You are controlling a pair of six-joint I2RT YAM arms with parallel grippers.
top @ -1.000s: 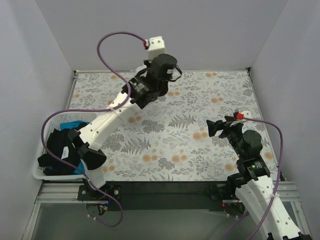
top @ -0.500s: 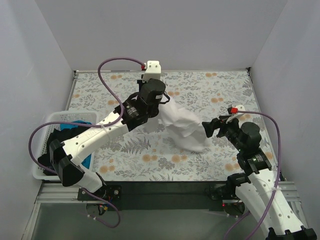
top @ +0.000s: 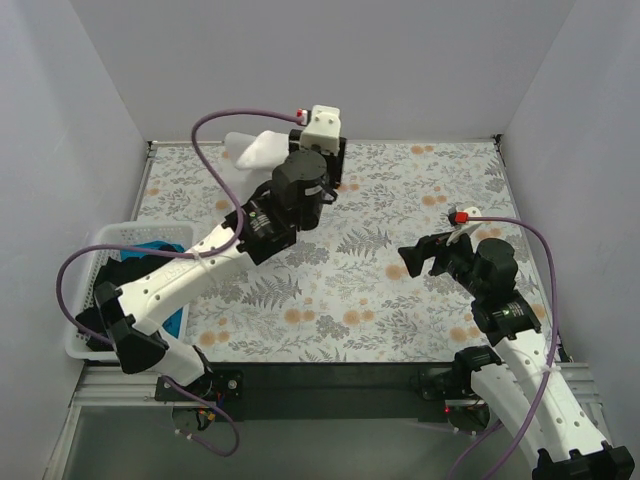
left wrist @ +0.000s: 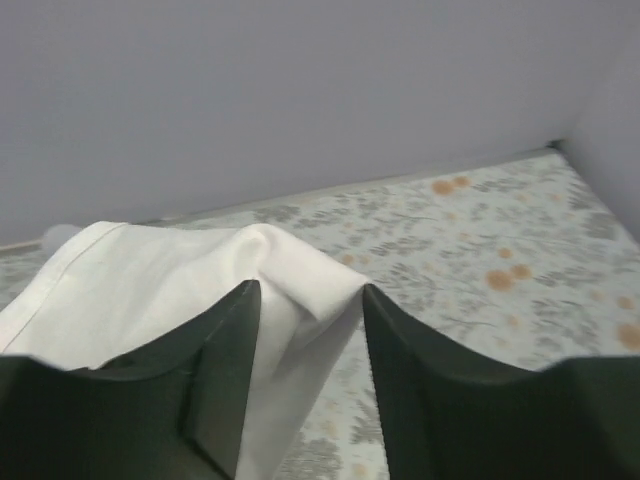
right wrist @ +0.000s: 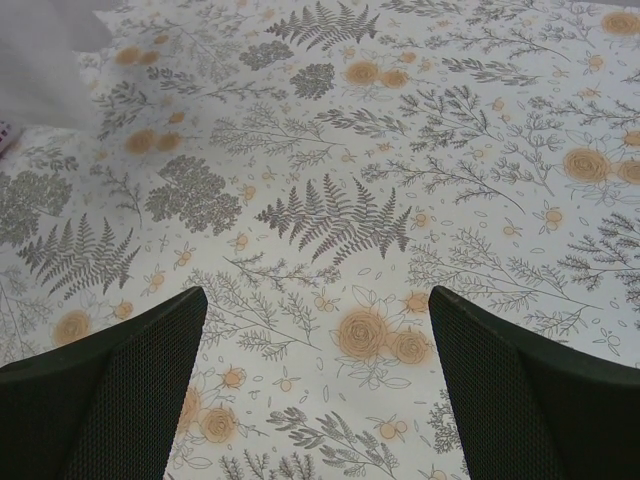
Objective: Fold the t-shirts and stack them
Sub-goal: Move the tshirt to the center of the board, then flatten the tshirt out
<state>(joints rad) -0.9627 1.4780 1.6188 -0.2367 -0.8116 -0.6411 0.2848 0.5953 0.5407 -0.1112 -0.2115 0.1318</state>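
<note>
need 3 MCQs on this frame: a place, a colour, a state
1. Where is the white t-shirt? A spread at mid-table; B in the left claw by the back wall; C on the floor.
2. The shirts in the basket are: A black and blue; B red and green; C yellow.
3. The right claw is: A shut on cloth; B open, empty; C out of view.
Key: B, left wrist view shows it between the parted fingers; A, top view shows those colours; B, only tablecloth in its gap.

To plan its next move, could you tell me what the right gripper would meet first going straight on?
Probably the floral tablecloth: the right gripper, open, points nearly level out over a bare patch of it with nothing between, as far as its wrist view shows.
</note>
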